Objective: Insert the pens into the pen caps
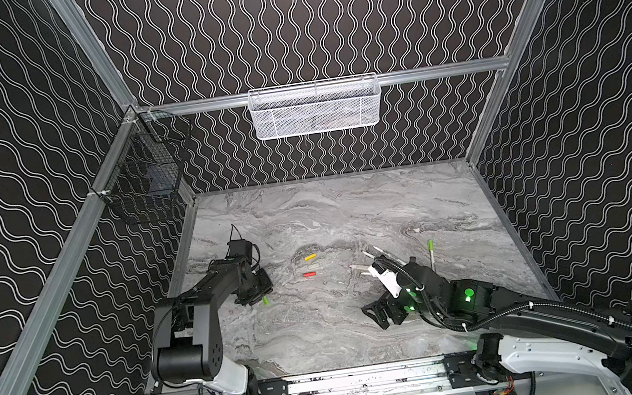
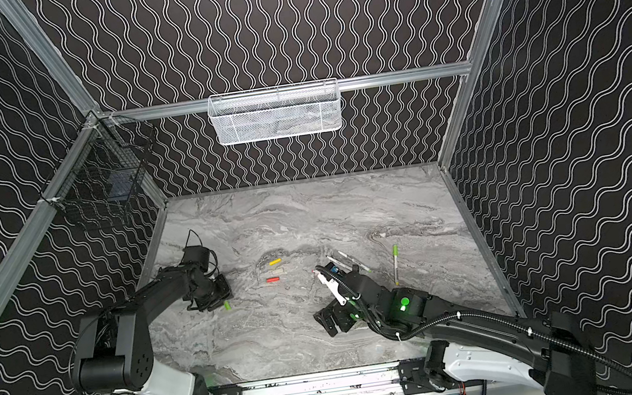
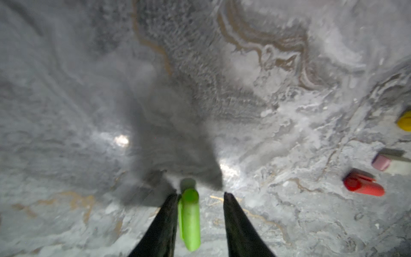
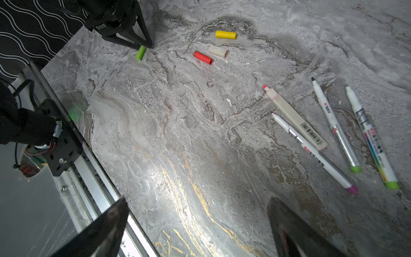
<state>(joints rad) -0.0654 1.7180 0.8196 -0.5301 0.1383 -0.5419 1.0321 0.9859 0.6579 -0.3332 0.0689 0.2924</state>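
My left gripper (image 3: 200, 194) straddles a bright green pen cap (image 3: 190, 220) lying on the marble table. The cap touches one finger, and a gap shows at the other finger. In both top views this cap (image 1: 266, 300) lies at the gripper's tip (image 1: 257, 296). Yellow (image 4: 225, 34), pale (image 4: 218, 51) and red (image 4: 202, 58) caps lie together mid-table. Several uncapped pens (image 4: 311, 149) lie side by side farther right. One pen with a green cap on it (image 1: 431, 253) lies apart. My right gripper (image 4: 198, 200) hovers open and empty near the front.
A white mesh basket (image 1: 316, 108) hangs on the back wall and a black wire basket (image 1: 147, 176) on the left wall. An aluminium rail (image 1: 365, 380) runs along the table's front edge. Patterned walls close in three sides.
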